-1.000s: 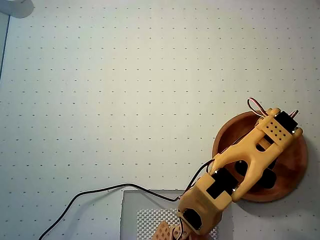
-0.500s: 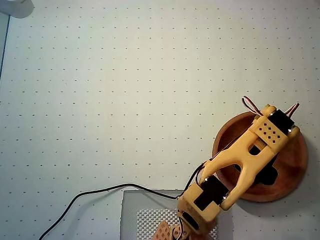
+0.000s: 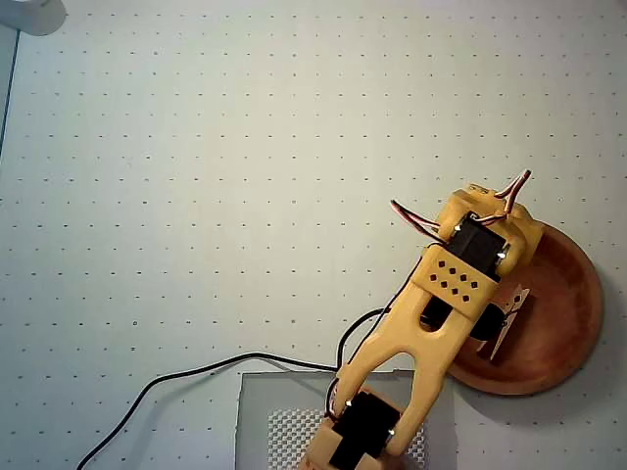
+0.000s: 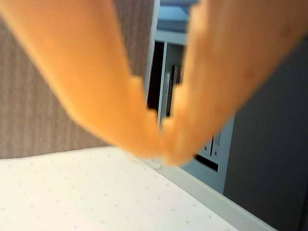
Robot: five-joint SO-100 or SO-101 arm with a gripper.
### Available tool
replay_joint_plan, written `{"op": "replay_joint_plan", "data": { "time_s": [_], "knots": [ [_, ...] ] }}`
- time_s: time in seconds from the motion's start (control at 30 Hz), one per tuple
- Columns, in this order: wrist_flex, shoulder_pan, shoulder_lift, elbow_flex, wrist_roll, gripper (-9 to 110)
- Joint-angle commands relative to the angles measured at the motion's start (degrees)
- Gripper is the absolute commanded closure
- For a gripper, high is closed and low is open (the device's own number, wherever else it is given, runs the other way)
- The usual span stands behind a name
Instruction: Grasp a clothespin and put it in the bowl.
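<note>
Overhead view: orange arm [image 3: 431,323] reaches from the near edge over the left part of the bowl [image 3: 568,323].
Clothespin [image 3: 507,323]: lies inside the bowl, just right of the arm.
Wrist view: gripper [image 4: 161,144] blurred, fingertips pressed together, nothing between them.
Table [image 3: 196,196]: white, dotted.
Cable [image 3: 196,372]: black, near-left.

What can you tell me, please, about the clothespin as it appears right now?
In the overhead view, the clothespin is a slim, light-tan wooden peg lying inside the reddish-brown bowl, on its inner floor toward the left side. It runs diagonally, upper right to lower left. The yellow arm overlaps its left edge, so its spring is hard to make out. Nothing visibly grips it.
</note>
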Motion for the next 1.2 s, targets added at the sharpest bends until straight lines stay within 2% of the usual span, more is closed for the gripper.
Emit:
{"op": "replay_joint_plan", "data": {
  "time_s": [0.0,0.23,0.47,0.67,0.87,1.17],
  "knots": [
    [-2.4,-7.6,12.7,4.0,10.5,105],
    [-16.6,-15.8,26.6,13.9,36.1,105],
    [-31.1,-16.9,40.0,24.8,62.2,105],
    [-41.3,-17.1,48.9,33.8,77.4,105],
    [-49.9,-20.6,56.0,42.9,86.2,105],
    [-51.2,-25.2,71.0,61.8,84.6,105]
  ]
}}
